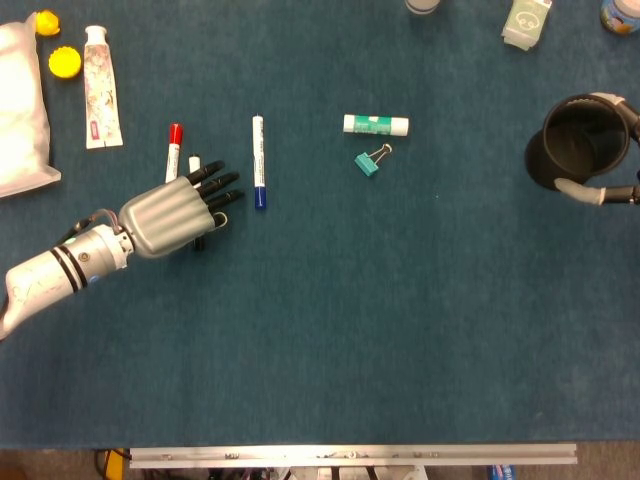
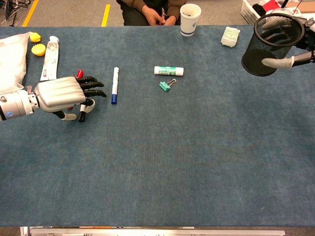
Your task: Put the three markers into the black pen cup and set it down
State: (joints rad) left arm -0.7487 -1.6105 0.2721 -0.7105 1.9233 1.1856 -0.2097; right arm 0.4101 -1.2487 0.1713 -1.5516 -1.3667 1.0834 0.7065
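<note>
Three markers lie at the table's left. The red-capped marker [image 1: 173,150] and the black-capped marker [image 1: 195,163] are partly hidden under my left hand [image 1: 175,212], which rests over them palm down with fingers spread, holding nothing. The blue-capped marker [image 1: 258,162] lies just right of its fingertips, also seen as the blue-capped marker [image 2: 114,84] in the chest view. At the far right my right hand [image 2: 290,59] grips the black mesh pen cup [image 2: 272,44], held upright above the table; the cup [image 1: 582,145] looks empty from above.
A green-and-white glue stick [image 1: 376,124] and a teal binder clip [image 1: 369,162] lie mid-table. A tube [image 1: 101,87], yellow caps [image 1: 64,62] and a white bag [image 1: 20,110] sit far left. A paper cup [image 2: 190,18] and a small packet [image 2: 230,36] stand at the back.
</note>
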